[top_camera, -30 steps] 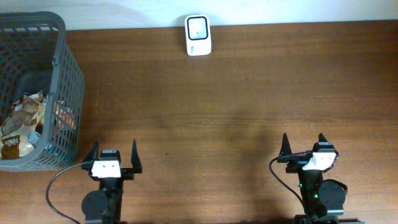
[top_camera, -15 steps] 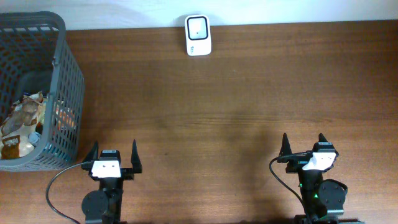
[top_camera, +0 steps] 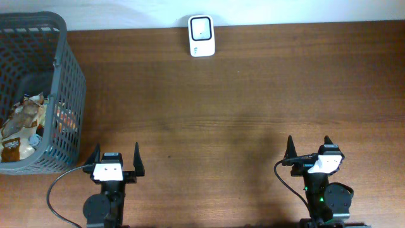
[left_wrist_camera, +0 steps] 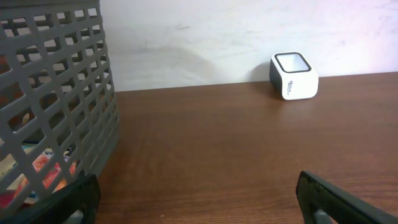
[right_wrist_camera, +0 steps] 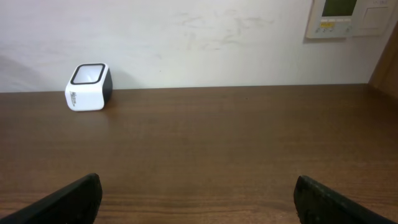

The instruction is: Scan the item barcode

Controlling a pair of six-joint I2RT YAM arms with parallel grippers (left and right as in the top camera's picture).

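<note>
Two grippers: both sit low in the overhead frame, well apart, and I see neither touching any object.
Left gripper point(top_camera: 116, 151): lower left of the overhead frame, just right of the basket's near corner; fingers point(left_wrist_camera: 339, 200) spread wide with nothing between them.
Right gripper point(top_camera: 309, 144): lower right of the overhead frame; fingers point(right_wrist_camera: 62, 202) spread wide with nothing between them.
Basket point(top_camera: 73, 82): grey lattice, against the left edge of the overhead frame from top to middle; it fills the left side of my left wrist view.
Packets point(top_camera: 19, 123): several crumpled snack packets lying inside the basket, at mid left of the overhead frame; I cannot make out a barcode.
Scanner point(top_camera: 202, 36): white body with a dark window, top centre of the overhead frame at the table's far edge by the wall, well apart from basket and grippers.
Table point(top_camera: 240, 95): dark brown wood.
Wall panel point(right_wrist_camera: 351, 17): pale, upper right of my right wrist view.
</note>
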